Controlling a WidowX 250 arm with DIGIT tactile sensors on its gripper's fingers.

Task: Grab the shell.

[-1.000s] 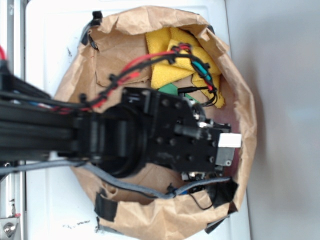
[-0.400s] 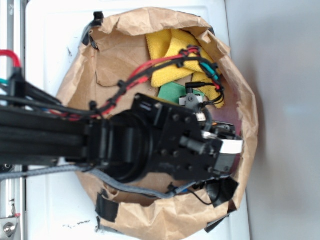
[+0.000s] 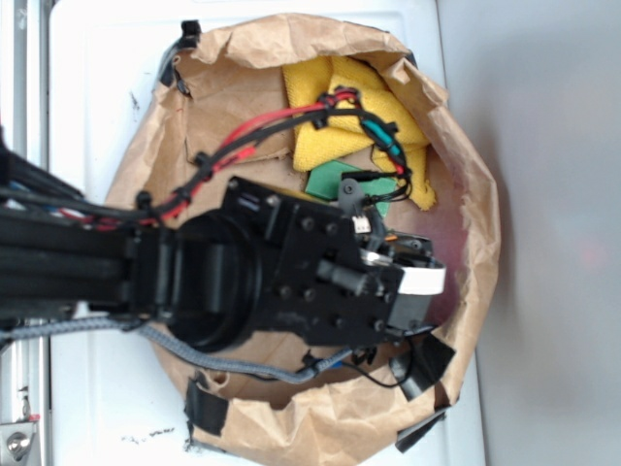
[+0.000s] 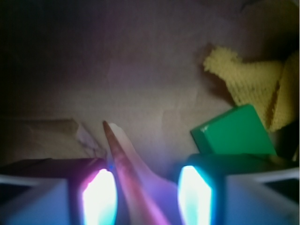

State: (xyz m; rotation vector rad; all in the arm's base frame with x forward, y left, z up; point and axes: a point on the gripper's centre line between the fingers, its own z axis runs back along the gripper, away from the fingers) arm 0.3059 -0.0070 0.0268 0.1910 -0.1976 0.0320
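Pincer (image 4: 146, 197) open, fingers (image 4: 99, 197) astride the shell (image 4: 123, 164), whose tail points away between them. Recommend closing squarely on the thicker body, not the tapering tail, avoiding the green block (image 4: 232, 131) alongside.

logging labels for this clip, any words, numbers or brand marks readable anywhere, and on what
None can be read in either view.
White tag on the gripper: looks blank, too blurred to tell.
Green block: a small pale mark near its top left corner, too small to read.
Yellow cloth, paper bag, shell: no print visible.
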